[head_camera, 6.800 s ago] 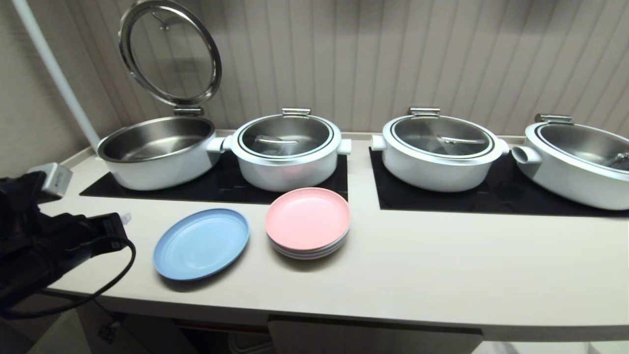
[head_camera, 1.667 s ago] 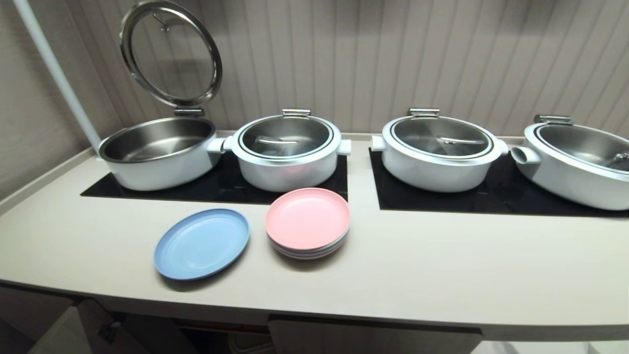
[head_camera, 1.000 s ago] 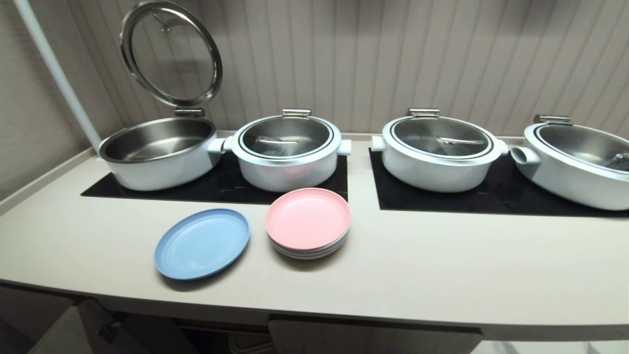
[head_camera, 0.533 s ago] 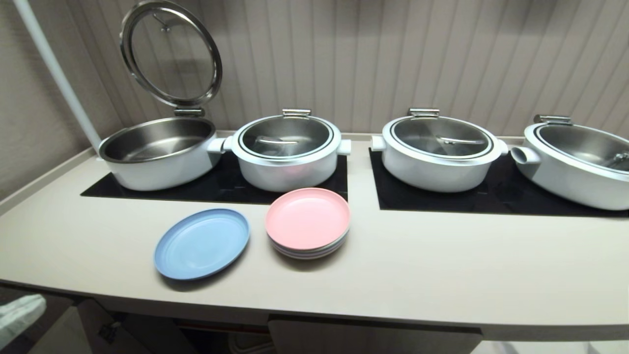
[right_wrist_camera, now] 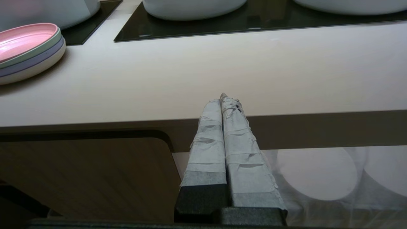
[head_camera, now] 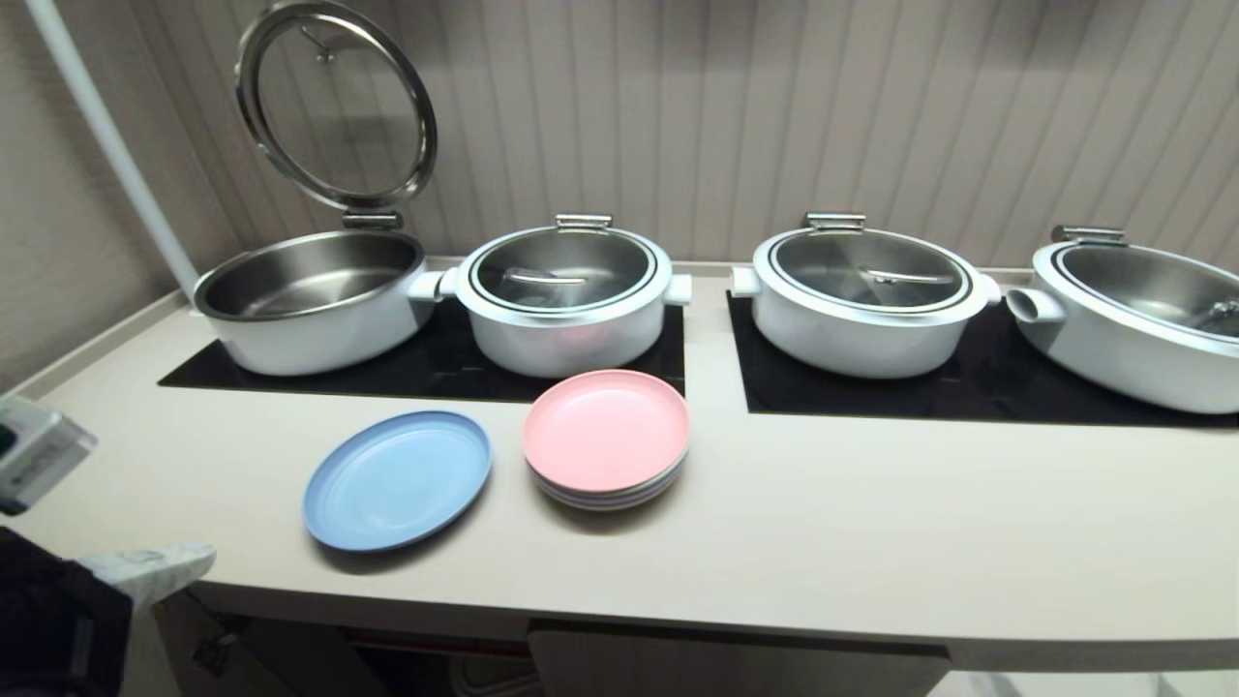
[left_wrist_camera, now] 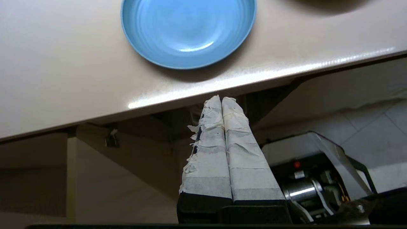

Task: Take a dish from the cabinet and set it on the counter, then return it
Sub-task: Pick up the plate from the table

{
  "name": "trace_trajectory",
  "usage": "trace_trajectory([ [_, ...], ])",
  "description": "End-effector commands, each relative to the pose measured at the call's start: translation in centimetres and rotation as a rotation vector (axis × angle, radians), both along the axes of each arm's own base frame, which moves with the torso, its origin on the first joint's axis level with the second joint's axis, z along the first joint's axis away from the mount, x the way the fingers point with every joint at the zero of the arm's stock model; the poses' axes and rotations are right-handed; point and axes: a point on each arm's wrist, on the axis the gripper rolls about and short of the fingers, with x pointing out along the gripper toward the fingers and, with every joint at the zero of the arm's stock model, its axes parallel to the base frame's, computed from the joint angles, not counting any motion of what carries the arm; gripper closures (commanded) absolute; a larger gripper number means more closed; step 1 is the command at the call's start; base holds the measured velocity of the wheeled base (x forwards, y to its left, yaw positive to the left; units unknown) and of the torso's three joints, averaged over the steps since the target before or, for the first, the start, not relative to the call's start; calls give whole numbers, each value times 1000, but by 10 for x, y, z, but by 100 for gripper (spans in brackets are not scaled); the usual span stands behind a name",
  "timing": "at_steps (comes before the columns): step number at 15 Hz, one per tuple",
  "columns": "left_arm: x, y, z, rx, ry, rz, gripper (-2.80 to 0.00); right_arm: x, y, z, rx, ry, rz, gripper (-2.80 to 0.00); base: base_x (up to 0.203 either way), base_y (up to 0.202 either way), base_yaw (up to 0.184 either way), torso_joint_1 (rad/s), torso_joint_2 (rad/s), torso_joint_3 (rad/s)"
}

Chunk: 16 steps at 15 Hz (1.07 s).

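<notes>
Resting empty on counter [head_camera: 871,542], blue dish [head_camera: 397,479], open pot [head_camera: 310,295] empty, left end effector [left_wrist_camera: 221,99] closed, right end effector [right_wrist_camera: 223,98] closed.

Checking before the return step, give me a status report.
Left hand shut, empty, at counter edge. Right hand shut, parked low. Dish flat on counter, beside plate stack. Nothing blocking it.
</notes>
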Motion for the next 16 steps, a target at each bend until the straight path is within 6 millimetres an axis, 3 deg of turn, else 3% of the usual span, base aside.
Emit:
trace_trajectory([
  [1,30,1,-15,2,138,7,0,0,0,0,1,0,0,0,0,0,0,0,0,0],
  [8,107,10,-14,-37,259,250,0,0,0,0,1,1,0,0,0,0,0,0,0,0],
  [11,116,21,-10,-42,373,304,0,0,0,0,1,0,0,0,0,0,0,0,0,0],
  [16,121,25,-17,-49,411,315,0,0,0,0,1,0,0,0,0,0,0,0,0,0],
])
